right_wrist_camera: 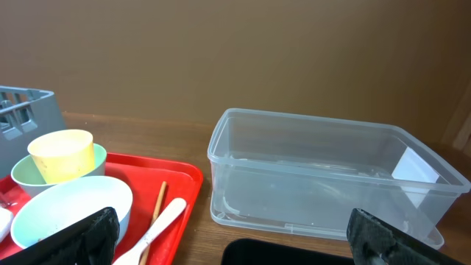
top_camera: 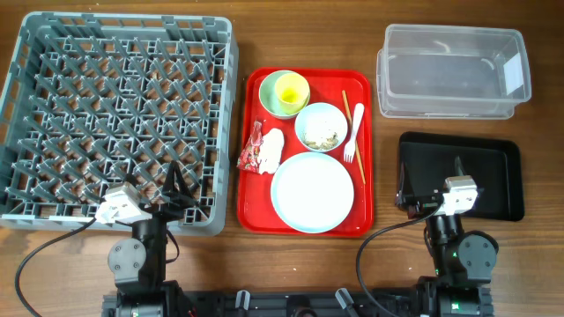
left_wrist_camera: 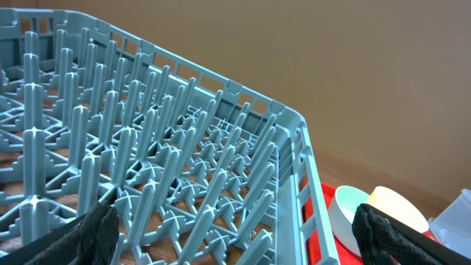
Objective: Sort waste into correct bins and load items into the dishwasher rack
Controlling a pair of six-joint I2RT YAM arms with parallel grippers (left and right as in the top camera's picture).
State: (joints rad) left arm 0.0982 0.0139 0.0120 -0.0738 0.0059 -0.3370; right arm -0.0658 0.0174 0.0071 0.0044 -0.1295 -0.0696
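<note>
From above, the grey dishwasher rack (top_camera: pixel 123 22) stands on the left part of the bench (top_camera: pixel 397 264). It holds no dishes. Just beside it, in the middle, lies a red serving tray (top_camera: pixel 256 207). On this tray the small yellow cup (top_camera: pixel 290 89) sits inside the pale green bowl (top_camera: pixel 269 104) at the far side. The small white bowl (top_camera: pixel 321 126), with the rice-like scraps (top_camera: pixel 322 137) in it, is near the bowl, and the round plate (top_camera: pixel 312 192) is at the near side. The white fork (top_camera: pixel 353 134) and the wooden chopsticks (top_camera: pixel 361 172) lie along the right edge. The red-and-white wrapper (top_camera: pixel 251 151) and the white tissue (top_camera: pixel 270 150) touch each other at the left edge. On the right, the clear tub (top_camera: pixel 441 31) with its white label (top_camera: pixel 513 72) stands far, and the black tray (top_camera: pixel 493 176) lies near; both are empty. The left hand (top_camera: pixel 176 187) is above the near right corner of the rack. The right hand (top_camera: pixel 432 182) is above the left part of the black tray.

In the left wrist view, the rack pegs fill the left and middle of the picture. The two dark fingers (left_wrist_camera: pixel 81 239) are at the bottom corners, spread wide, with nothing between them. A pale bowl and a yellowish cup show at the right, on the red tray.

In the right wrist view, the fingers (right_wrist_camera: pixel 397 239) are also spread wide and hold nothing. The tub stands ahead, and the black tray's edge shows below. The cup, both bowls, the fork handle and a chopstick are at the left.
</note>
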